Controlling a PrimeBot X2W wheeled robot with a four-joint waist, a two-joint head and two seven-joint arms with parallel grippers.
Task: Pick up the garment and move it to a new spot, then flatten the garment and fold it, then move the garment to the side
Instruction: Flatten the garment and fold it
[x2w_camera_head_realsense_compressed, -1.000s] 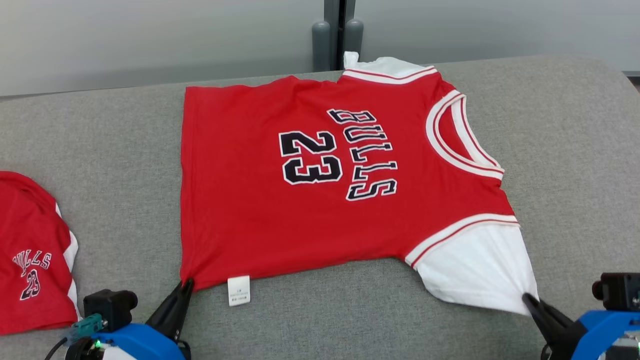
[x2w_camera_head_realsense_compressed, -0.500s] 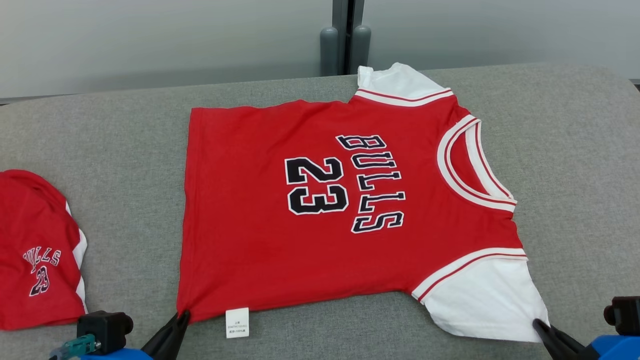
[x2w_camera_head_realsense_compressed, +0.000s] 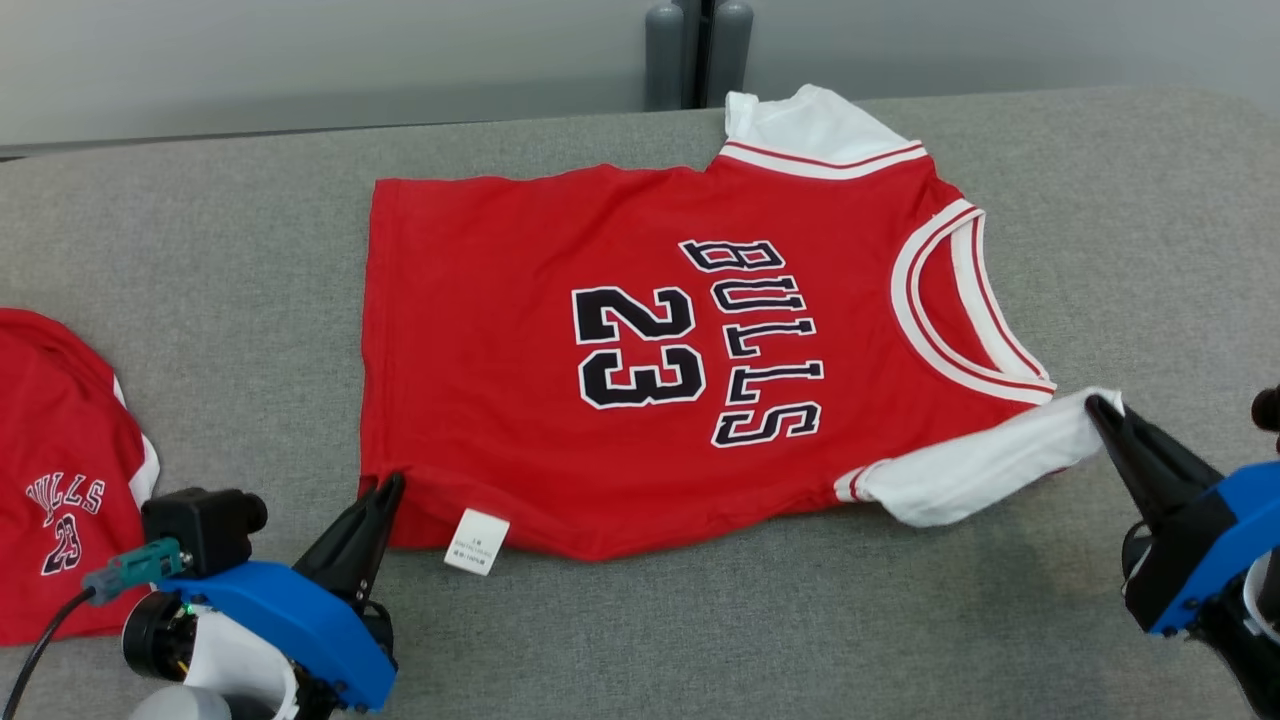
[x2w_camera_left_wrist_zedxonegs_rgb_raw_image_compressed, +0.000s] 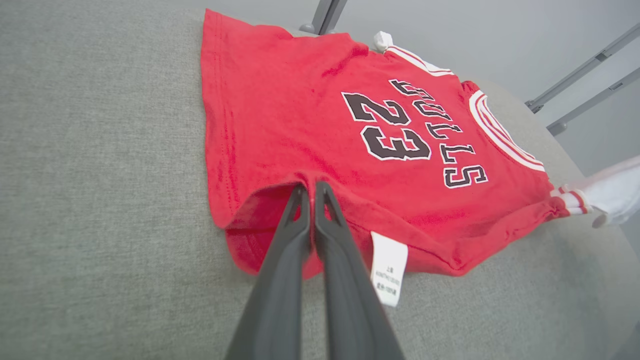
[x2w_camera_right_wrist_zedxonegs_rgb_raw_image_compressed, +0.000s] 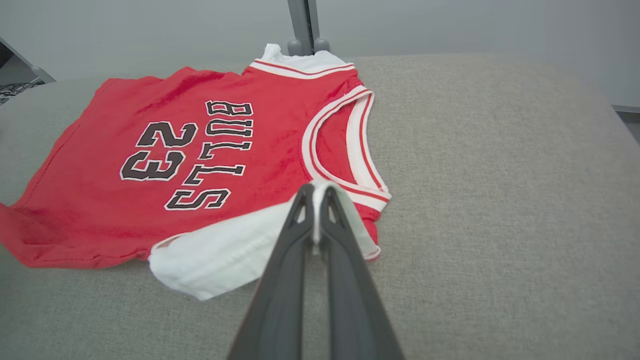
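Note:
The garment (x2w_camera_head_realsense_compressed: 520, 330) is a red jersey with white sleeves and "BULLS 23" in black, spread front-up on the grey padded table (x2w_camera_head_realsense_compressed: 200, 280), collar to the right. My left gripper (x2w_camera_head_realsense_compressed: 392, 482) is shut on the near hem corner, which is lifted and curled over the body; the left wrist view has that pinch at the gripper (x2w_camera_left_wrist_zedxonegs_rgb_raw_image_compressed: 311, 186) on the jersey (x2w_camera_left_wrist_zedxonegs_rgb_raw_image_compressed: 280, 115). My right gripper (x2w_camera_head_realsense_compressed: 1098, 404) is shut on the near white sleeve, raised and pulled inward. In the right wrist view the gripper (x2w_camera_right_wrist_zedxonegs_rgb_raw_image_compressed: 315, 189) pinches the sleeve of the jersey (x2w_camera_right_wrist_zedxonegs_rgb_raw_image_compressed: 90, 210).
A second red "BULLS 23" garment (x2w_camera_head_realsense_compressed: 60, 470) lies bunched at the table's left edge. A white care label (x2w_camera_head_realsense_compressed: 477, 541) hangs from the jersey's near hem. Grey posts (x2w_camera_head_realsense_compressed: 697, 50) stand behind the table's far edge. Bare grey surface runs along the near and right sides.
Both grippers have lifted their corners and carried them away from the near edge toward the jersey's middle, so the hem curls and the white sleeve folds in. The head camera has shifted too.

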